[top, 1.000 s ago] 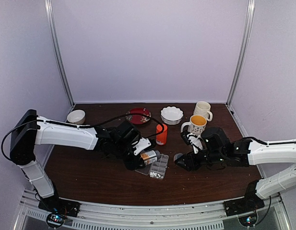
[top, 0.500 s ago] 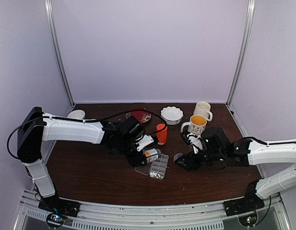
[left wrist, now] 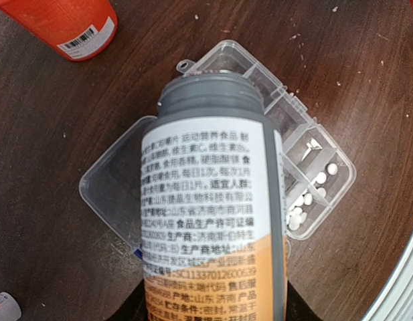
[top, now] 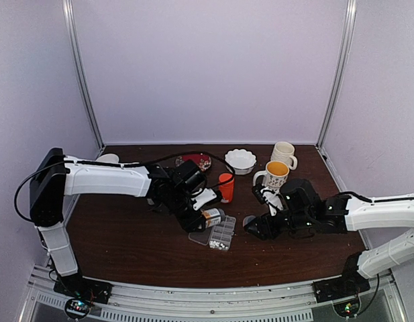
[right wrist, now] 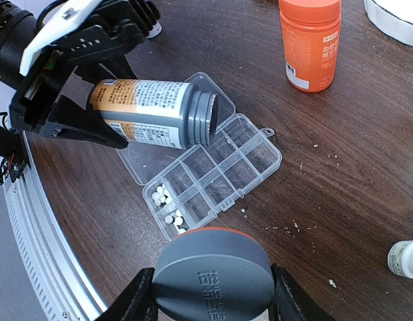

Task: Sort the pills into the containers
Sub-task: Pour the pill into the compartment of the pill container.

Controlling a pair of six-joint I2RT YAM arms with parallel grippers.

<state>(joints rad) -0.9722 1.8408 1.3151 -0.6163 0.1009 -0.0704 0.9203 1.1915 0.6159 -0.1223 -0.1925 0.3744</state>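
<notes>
Dark brown wooden table (right wrist: 367, 167) carries everything. Nearest, the right gripper (right wrist: 213, 294) clamps a round grey screw cap (right wrist: 213, 264), presumably to leave the bottle's mouth free. Beyond lies the flat clear plastic pill organizer (right wrist: 256, 157), lid open, with tiny white pills (right wrist: 162, 197) only in its near-end cells. Over it the left gripper (right wrist: 109, 100) grips a grey, orange-labelled bottle (right wrist: 152, 112) tipped level, apparently to pour. A capped orange bottle (right wrist: 310, 43) stands farther back.

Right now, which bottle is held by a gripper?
The grey bottle with the white-and-orange label, tilted in the left gripper over the pill organizer; the orange bottle stands free.
</notes>
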